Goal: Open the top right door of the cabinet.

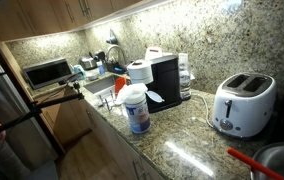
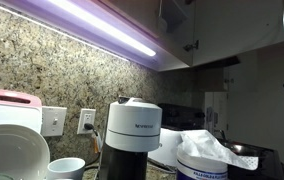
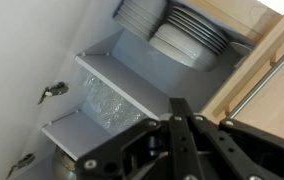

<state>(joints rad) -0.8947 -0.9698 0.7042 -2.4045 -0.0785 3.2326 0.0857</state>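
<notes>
Wrist view puts the cabinet door (image 3: 277, 95) and its slanting bar handle (image 3: 256, 82) up and right of the claw (image 3: 182, 112), which is pinched shut, empty, facing open shelves (image 3: 107, 72).

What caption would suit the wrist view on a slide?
Shut tool facing the open cabinet: stacked plates inside, wooden door with its bar handle at right.

The cabinet (image 3: 240, 72) door is smooth light-brown wood with a satin silver metal bar handle (image 3: 257, 82); its shelves (image 3: 112, 72) inside look matt white. The desk (image 1: 182, 145) is polished speckled stone, glossy under the lamp, and the toaster (image 1: 244, 103) is shiny white.
</notes>
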